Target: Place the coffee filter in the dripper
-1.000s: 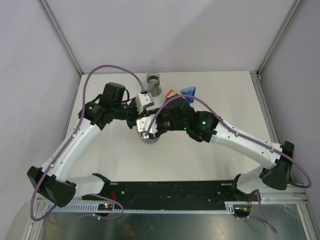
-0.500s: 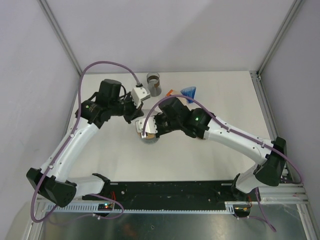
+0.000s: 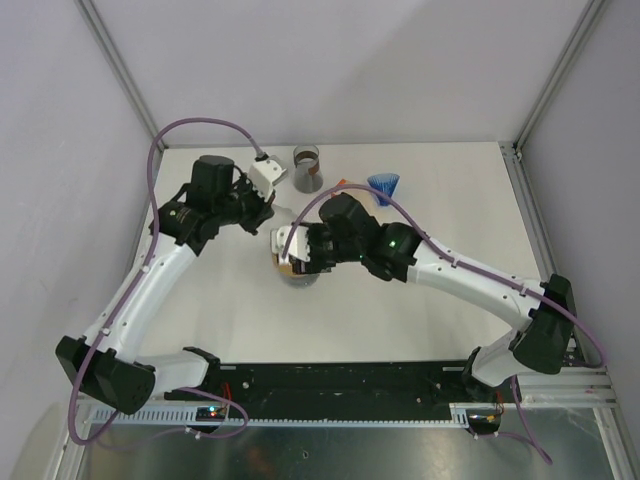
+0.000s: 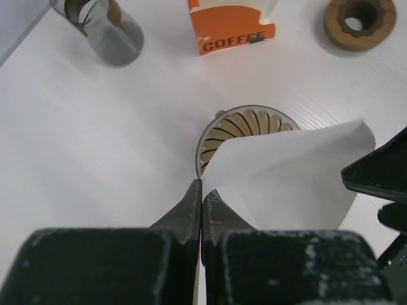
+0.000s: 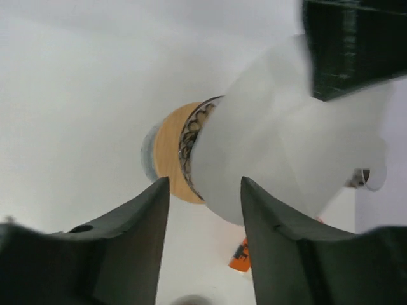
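The coffee filter [image 4: 286, 171] is seen in the air, a white paper fan tilted over the dripper [image 4: 245, 130], and it is not yet seated. In the left wrist view its long axis runs from about 8 o'clock up to 2 o'clock. The dripper's rim is covered from roughly 3 to 6 o'clock, and the ribbed bowl is left bare at 10 to 12.

One corner of the paper is pinched at 8 o'clock by the left gripper [image 4: 201, 203], its jaws pressed tight together on the edge. So the filter is carried by the left arm alone, and the dripper lies at about 1 o'clock from those tips, close below.

The right gripper [image 5: 205, 184] is held spread, with nothing between the fingers. From its own camera the filter is found at 1 o'clock and the dripper at 12, just beyond the tips. The free edge is judged to be the right arm's to guide down into the cone.

Further out on the table [image 4: 95, 159], a coffee box [image 4: 232, 28] is set at 12 o'clock, a glass vessel [image 4: 111, 35] at 11, and a wooden ring [image 4: 359, 22] at 1.
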{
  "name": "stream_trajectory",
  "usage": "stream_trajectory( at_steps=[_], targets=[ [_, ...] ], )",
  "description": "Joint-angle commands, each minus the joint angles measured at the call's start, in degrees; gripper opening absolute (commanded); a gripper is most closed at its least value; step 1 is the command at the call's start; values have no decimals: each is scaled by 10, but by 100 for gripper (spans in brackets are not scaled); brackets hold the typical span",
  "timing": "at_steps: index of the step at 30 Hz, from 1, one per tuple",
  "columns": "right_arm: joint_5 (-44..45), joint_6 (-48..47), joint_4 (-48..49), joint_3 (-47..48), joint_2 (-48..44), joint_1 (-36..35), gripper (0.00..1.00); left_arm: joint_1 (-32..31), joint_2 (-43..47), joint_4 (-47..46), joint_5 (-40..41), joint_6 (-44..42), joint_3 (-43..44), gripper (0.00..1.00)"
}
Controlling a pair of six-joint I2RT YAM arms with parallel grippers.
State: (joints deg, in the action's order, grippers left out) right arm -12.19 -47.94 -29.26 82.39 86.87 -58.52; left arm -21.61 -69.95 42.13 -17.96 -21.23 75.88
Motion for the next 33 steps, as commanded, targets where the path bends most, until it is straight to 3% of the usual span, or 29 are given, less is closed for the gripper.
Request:
stream_trajectory(
  at_steps=[1,7,12,18,24,28,33],
  targets=[
    [58,194,163,-5,-42,3,57,4,19,-45,56,68,-16,0],
    [179,455,253,-9,-55,3,67,5,25,-73,94,156,-32,0],
    [310,603,256,-11,-43,6,67,4,29,-81,96,192,-40,0],
    [377,670,241,-17,-12,9,66,5,34,-86,93,208,-41,0],
    [330,707,230,-27,20,16,61,12,35,-87,79,225,-41,0],
    [315,710,227,-28,34,17,50,21,35,-88,70,227,-43,0],
    [305,704,223,-29,39,28,13,27,37,-87,41,217,-52,0]
  ],
)
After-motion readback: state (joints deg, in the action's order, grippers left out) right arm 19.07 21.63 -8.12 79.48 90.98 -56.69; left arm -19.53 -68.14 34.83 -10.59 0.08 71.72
